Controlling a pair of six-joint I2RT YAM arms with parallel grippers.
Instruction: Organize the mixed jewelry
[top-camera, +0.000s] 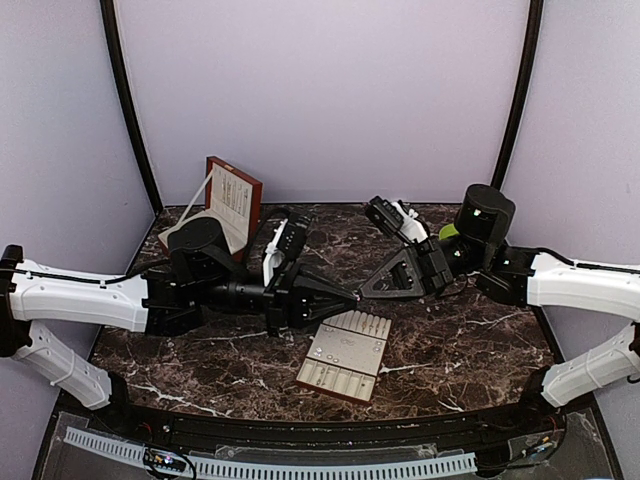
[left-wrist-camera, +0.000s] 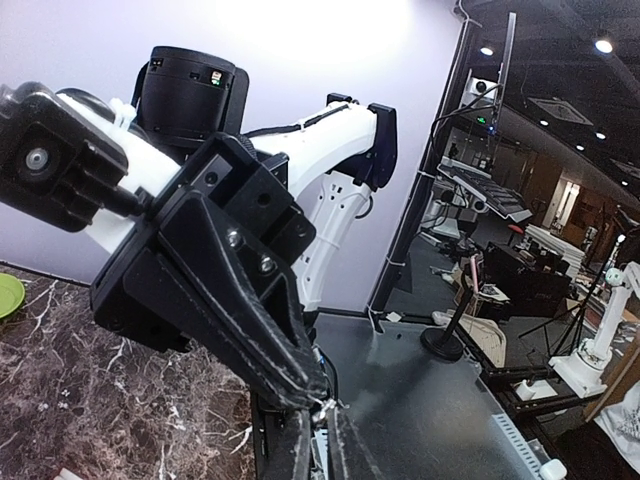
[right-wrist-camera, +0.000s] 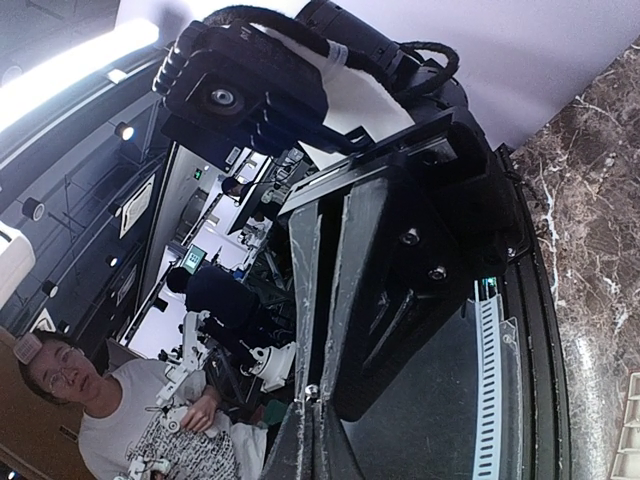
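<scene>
Meeting tip to tip near the slotted tray (top-camera: 360, 330), our right gripper (top-camera: 365, 292) is pinched on 1 silvery jewelry piece (right-wrist-camera: 312, 392). Directly opposite it, our left gripper (top-camera: 347, 297) looks nearly closed, though we cannot tell whether it grips.

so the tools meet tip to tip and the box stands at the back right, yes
No: the box stands at the back left, per the top view. The left tool and right tool do meet tip to tip.

light: bright, even overhead | glare: wall (left-wrist-camera: 300, 35) blown white | wrist views: edge-warped
</scene>
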